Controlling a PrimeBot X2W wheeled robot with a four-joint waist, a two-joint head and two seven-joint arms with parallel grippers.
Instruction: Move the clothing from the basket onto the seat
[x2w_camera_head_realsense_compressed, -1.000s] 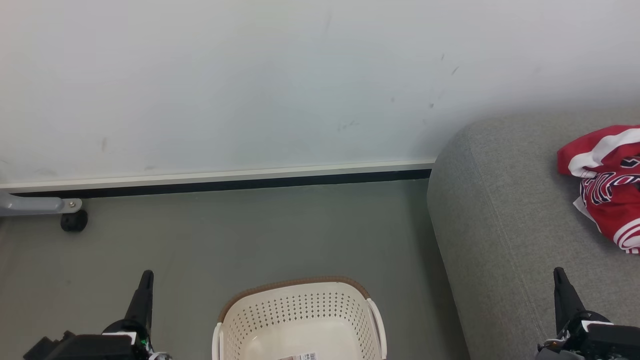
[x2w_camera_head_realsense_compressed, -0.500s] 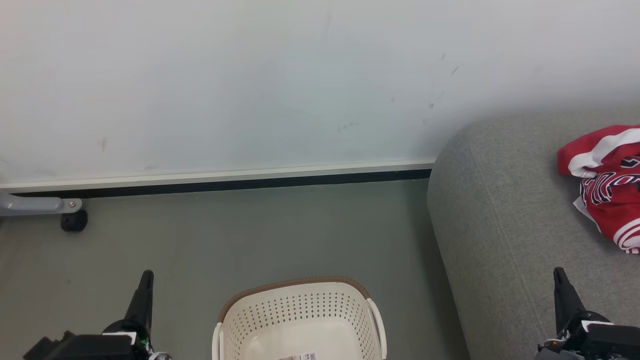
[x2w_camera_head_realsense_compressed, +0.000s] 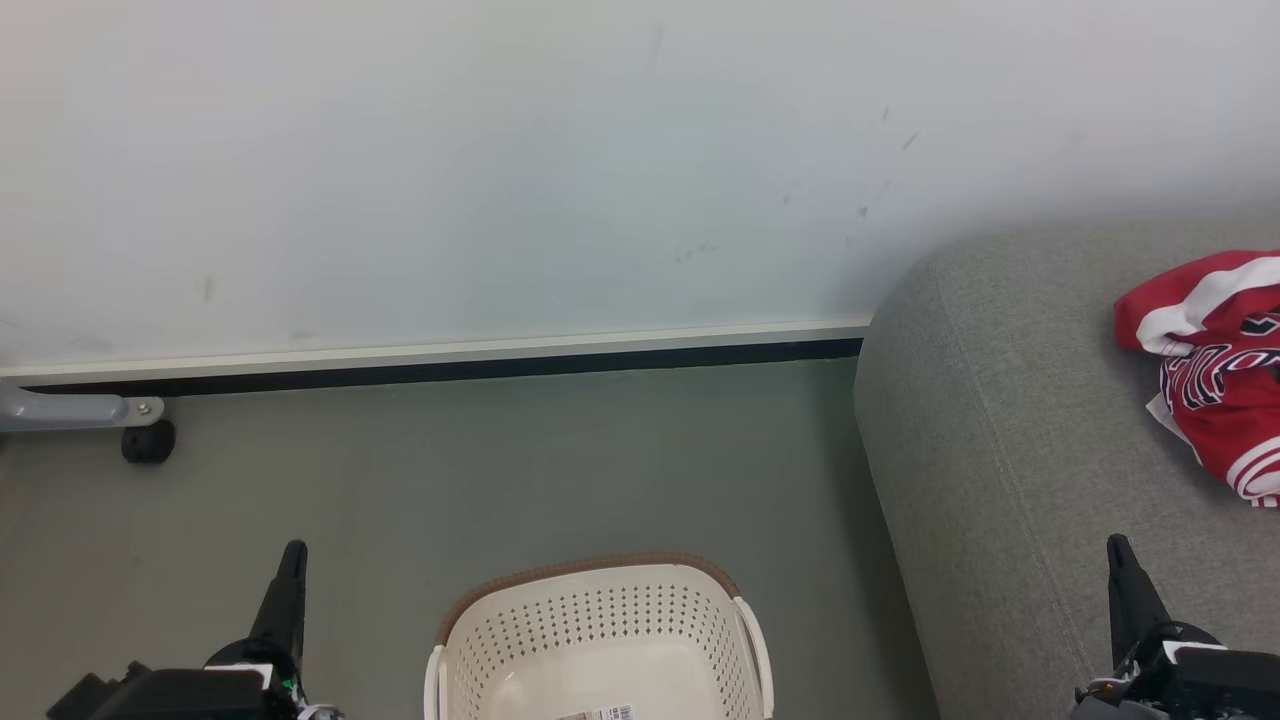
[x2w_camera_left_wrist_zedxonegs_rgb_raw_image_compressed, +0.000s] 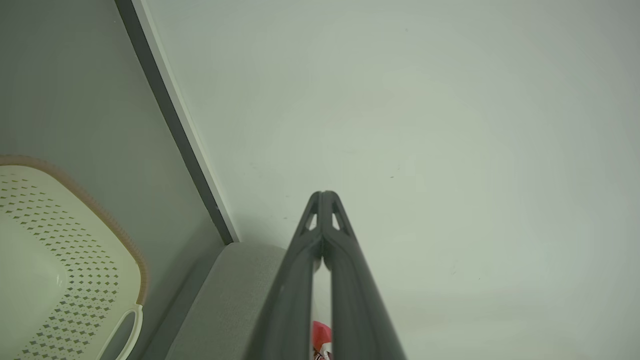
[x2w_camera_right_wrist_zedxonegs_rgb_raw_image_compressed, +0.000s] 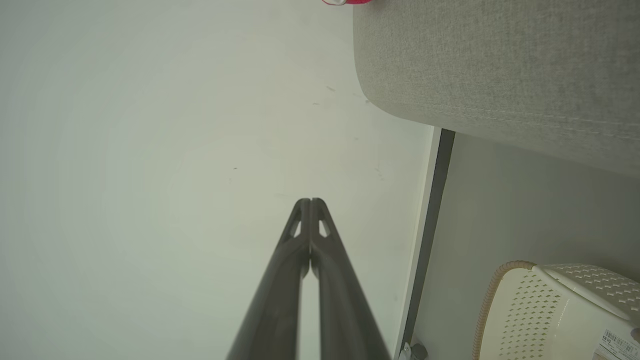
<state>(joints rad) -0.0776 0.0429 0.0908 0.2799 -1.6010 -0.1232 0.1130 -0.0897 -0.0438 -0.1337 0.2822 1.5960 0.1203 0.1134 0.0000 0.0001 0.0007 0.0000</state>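
Clothing (x2w_camera_head_realsense_compressed: 1215, 375): red heap at the right frame edge, on seat (x2w_camera_head_realsense_compressed: 1000, 450), long axis roughly top to bottom.
Basket (x2w_camera_head_realsense_compressed: 590, 566): bottom centre; open floor (x2w_camera_head_realsense_compressed: 500, 470) between rim and skirting (x2w_camera_head_realsense_compressed: 450, 368).
Left pincer (x2w_camera_head_realsense_compressed: 292, 552), right pincer (x2w_camera_head_realsense_compressed: 1117, 546): closed, holding nothing.

Clothing (x2w_camera_head_realsense_compressed: 1222, 400) on seat (x2w_camera_head_realsense_compressed: 1000, 450); basket (x2w_camera_head_realsense_compressed: 600, 612) on floor (x2w_camera_head_realsense_compressed: 500, 470)

The basket (x2w_camera_head_realsense_compressed: 600, 610) stands on the floor (x2w_camera_head_realsense_compressed: 520, 470), centre foreground, left of the seat (x2w_camera_head_realsense_compressed: 1010, 450) and apart from it. The clothing (x2w_camera_head_realsense_compressed: 1225, 400) lies on the seat. The wall (x2w_camera_head_realsense_compressed: 500, 160) runs behind both. A castor (x2w_camera_head_realsense_compressed: 148, 441) sits far left, by the wall.
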